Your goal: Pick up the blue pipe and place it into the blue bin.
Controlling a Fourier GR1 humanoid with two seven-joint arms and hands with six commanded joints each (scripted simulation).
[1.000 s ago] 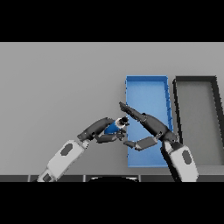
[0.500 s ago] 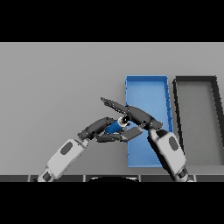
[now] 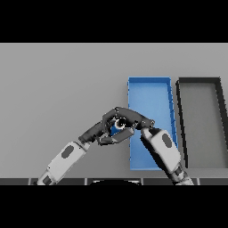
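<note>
Where fingers spread before, right hand [image 3: 129, 119] on blue pipe [image 3: 117, 129]

Bench [image 3: 62, 84]: plain grey surface; it fills the frame from the left edge to the right edge.
Dark bin [image 3: 219, 122]: long black-walled tray with grey floor, at the right side of the frame, lying lengthwise on the bench.

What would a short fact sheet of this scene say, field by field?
held item: blue pipe, gripped between both hands
left robot hand: curled round the pipe
right robot hand: closed on the pipe from the other side
pipe position: just left of the blue bin, not yet inside
other container: dark bin, right of the blue one
surface: grey table
</note>
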